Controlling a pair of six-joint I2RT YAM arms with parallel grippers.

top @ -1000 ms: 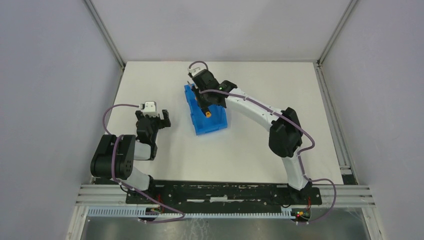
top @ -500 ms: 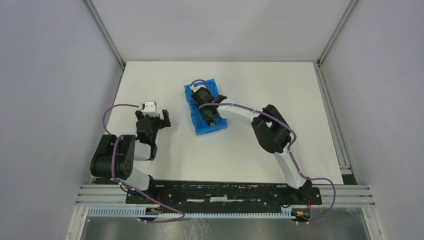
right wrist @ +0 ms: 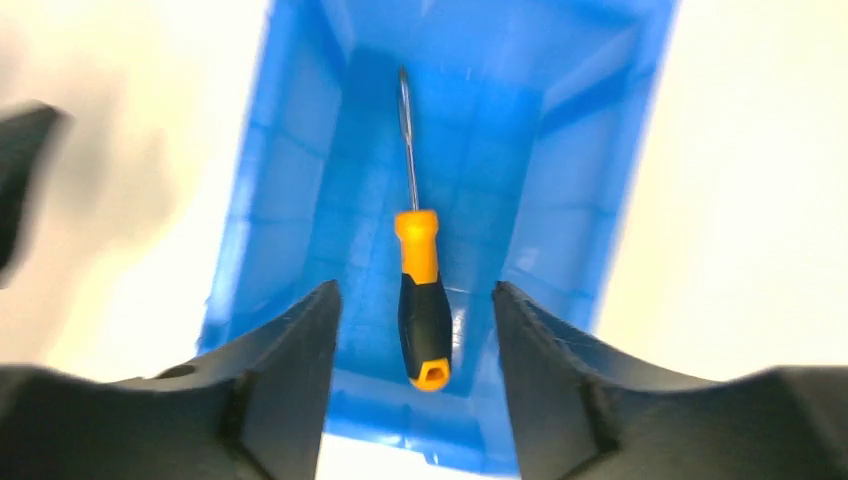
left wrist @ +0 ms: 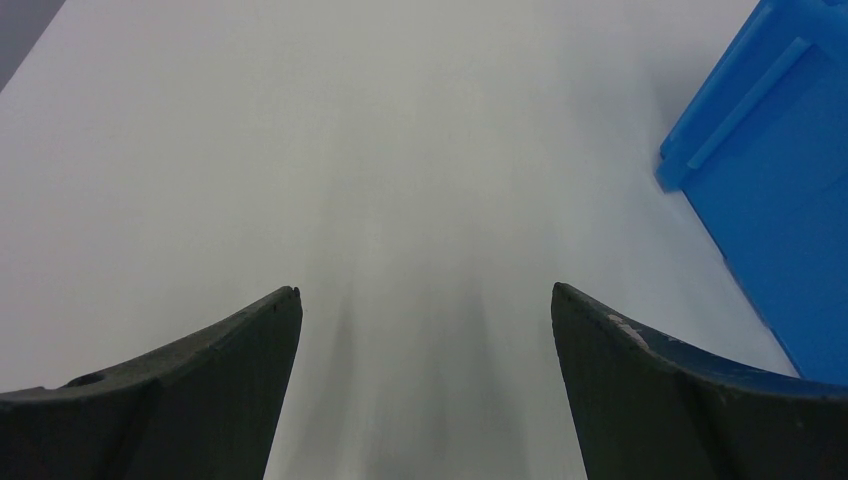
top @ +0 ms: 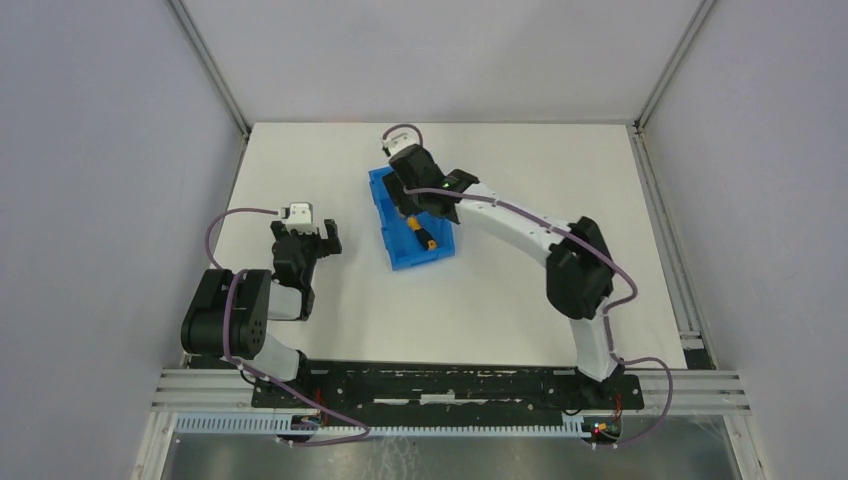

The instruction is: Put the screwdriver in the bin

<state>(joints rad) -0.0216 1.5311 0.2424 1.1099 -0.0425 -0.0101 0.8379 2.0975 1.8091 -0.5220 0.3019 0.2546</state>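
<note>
The blue bin [top: 395,250] stands in the middle of the table. Inside it lies the screwdriver [right wrist: 422,300], orange-yellow and black handle toward the camera, thin grey shaft pointing away along the bin's floor [right wrist: 470,180]. From above the screwdriver [top: 422,233] shows in the bin's near half. My right gripper [right wrist: 414,290] hangs open above the bin, the handle free between its fingers and not touched by them. Over the far end of the bin, the right gripper [top: 412,200] is partly hidden by its own wrist. My left gripper [left wrist: 425,292] is open over bare table, left of the bin's corner [left wrist: 770,180].
White table [top: 520,300] with grey walls and metal frame posts at the back corners. The left arm [top: 290,260] sits folded at the near left, its gripper [top: 305,238] a short way left of the bin. The right arm [top: 560,260] arches from the near right.
The right gripper dipped into the bin with the screwdriver, opened and let it go, then rose back toward the bin's far end. The screwdriver now lies in the bin. The left arm has not moved.
</note>
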